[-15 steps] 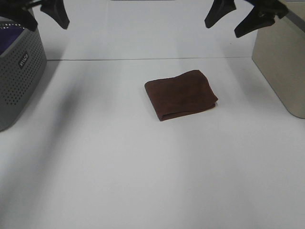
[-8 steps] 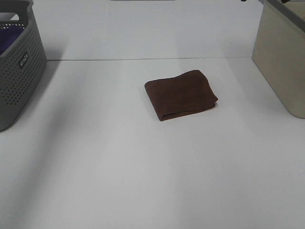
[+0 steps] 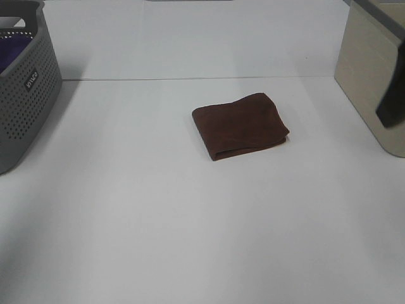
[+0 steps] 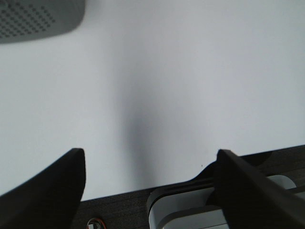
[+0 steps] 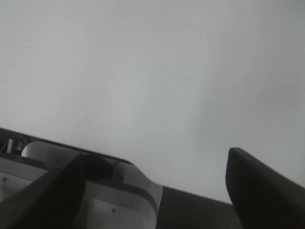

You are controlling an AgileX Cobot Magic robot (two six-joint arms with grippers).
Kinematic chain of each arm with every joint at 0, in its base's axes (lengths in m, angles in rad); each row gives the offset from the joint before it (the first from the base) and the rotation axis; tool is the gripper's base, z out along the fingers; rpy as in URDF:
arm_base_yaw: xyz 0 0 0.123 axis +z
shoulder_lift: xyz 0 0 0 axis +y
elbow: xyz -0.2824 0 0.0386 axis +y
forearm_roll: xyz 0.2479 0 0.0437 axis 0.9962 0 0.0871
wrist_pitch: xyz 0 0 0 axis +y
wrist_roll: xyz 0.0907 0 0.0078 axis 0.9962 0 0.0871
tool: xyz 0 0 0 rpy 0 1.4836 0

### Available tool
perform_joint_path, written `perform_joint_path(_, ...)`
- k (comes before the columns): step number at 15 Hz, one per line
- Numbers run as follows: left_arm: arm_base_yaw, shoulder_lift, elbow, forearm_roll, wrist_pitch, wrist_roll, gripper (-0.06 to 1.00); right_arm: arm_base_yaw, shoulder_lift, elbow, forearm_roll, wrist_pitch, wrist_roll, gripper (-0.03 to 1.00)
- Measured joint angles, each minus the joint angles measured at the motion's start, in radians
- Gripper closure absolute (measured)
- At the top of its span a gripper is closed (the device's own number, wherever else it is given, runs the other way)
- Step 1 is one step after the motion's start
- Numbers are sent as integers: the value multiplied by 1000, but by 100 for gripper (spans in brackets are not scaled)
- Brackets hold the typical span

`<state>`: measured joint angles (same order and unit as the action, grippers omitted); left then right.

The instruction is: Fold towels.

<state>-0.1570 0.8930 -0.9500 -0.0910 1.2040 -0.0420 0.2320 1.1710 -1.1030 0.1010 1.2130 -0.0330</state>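
The towel [image 3: 240,125], a dark reddish-brown cloth, lies folded into a compact rectangle near the middle of the white table [image 3: 158,221]. Neither gripper is near it. In the left wrist view my left gripper [image 4: 150,183] stands open, its two dark fingers wide apart over bare table with nothing between them. My right gripper [image 5: 155,188] is open too, over bare white surface. A dark part of the right arm [image 3: 393,95] shows at the right edge of the exterior high view. The left arm is out of that view.
A grey perforated basket [image 3: 25,95] holding a purple cloth [image 3: 12,47] stands at the far left; its corner [image 4: 38,16] also shows in the left wrist view. A beige box [image 3: 370,69] stands at the far right.
Both grippers, seen at the top of the exterior high view a second ago, have left it; a dark part of the right arm now shows at the right edge. The towel has not moved.
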Motion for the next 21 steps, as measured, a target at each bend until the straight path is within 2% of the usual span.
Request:
perform_joint_path(1,0,-91,88,0,-4,0,23,0,-64,95,-1,2,1,20)
perform_joint_path(2,0,-251,226,3,-6,0,23,0,-186,261,-1,4,2,20)
perform_joint_path(3,0,-335,288,5,-6,-1,23,0,-247,330,-13,5,2,20)
perform_joint_path(6,0,-505,388,2,-5,-2,23,0,-414,474,-38,1,2,20)
perform_joint_path(8,0,-597,404,2,-24,7,23,0,-548,550,-66,-51,-3,20)
perform_joint_path(11,0,-650,416,1,-85,71,23,0,-712,583,-74,-147,-38,20)
perform_joint_path(14,0,-650,449,-13,-142,106,23,0,-788,591,-54,-149,-57,20)
perform_joint_path(21,0,-650,450,-17,-147,113,23,0,-788,591,-16,-149,-55,20)
